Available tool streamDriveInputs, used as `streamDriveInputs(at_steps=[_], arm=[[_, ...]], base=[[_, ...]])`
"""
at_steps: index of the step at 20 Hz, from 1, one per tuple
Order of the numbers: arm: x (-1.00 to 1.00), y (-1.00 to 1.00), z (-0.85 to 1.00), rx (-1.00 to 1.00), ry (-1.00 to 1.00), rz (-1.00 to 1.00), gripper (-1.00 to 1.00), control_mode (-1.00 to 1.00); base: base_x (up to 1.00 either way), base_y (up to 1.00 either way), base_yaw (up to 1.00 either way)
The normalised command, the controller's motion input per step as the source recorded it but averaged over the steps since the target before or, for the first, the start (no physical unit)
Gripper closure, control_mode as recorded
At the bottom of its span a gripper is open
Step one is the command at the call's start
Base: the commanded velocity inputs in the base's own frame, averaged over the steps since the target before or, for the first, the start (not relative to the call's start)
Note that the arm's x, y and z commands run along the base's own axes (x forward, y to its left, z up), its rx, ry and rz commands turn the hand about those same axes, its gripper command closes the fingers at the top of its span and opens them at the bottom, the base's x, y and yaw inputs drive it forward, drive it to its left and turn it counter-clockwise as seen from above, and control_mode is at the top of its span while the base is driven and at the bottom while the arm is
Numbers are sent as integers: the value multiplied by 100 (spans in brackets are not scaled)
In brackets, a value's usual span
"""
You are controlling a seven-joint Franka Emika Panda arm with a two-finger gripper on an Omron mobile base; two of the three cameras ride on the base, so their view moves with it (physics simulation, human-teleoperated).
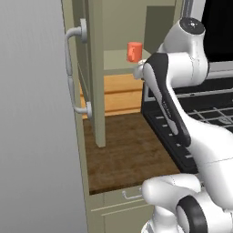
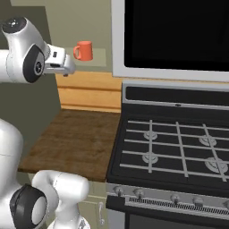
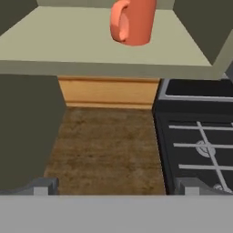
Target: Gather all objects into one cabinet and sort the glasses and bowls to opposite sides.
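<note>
A: Tool (image 3: pixel 116 186) poised at the open wall cabinet, its two dark fingertips (image 3: pixel 43 185) set wide apart with nothing between them; it faces the cabinet shelf (image 3: pixel 68 43) from just outside and slightly below.

B: Position of the task object?

A: One orange-red handled cup (image 3: pixel 133 20) stands upright on that shelf, toward the front, handle turned sideways; in the left base view the same cup sits beyond the forearm, inside the olive-green wall cabinet (image 1: pixel 98 68), whose door (image 1: pixel 41 113) hangs open with its pale grey tubular handle (image 1: pixel 73 68) facing the camera.

B: Progress, as far as can be judged?

A: Early or middling; one cup is in a cabinet, but the second orange-red cup, the beige cup and the brown bowl cannot be placed from these views, so gathering and sorting appear unfinished; whether this cup is to stay or be fetched cannot be told.

B: Surroundings and obstructions?

A: Below lies a bare wooden desk (image 2: pixel 76 138); beside it a black gas stove (image 2: pixel 174 147) with a dark microwave (image 2: pixel 174 36) above; the open door and the shelf's front lip crowd the approach; the cup's handle side is the nearer obstacle to a clean grasp.
</note>
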Motion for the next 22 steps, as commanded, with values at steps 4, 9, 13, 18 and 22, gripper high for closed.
streamDriveInputs(at_steps=[4, 9, 13, 18, 22], arm=[[16, 0, -1, 0, 0, -1, -100, -100], [59, 5, -5, 0, 0, -16, -100, -100], [47, 17, 0, 0, 0, -26, -100, -100], [31, 2, 0, 0, 1, -19, -100, -100], [47, 0, 0, 0, 4, -16, -100, -100]], base=[[0, 0, 0], [0, 0, 0], [0, 0, 0], [0, 0, 0], [0, 0, 0]])
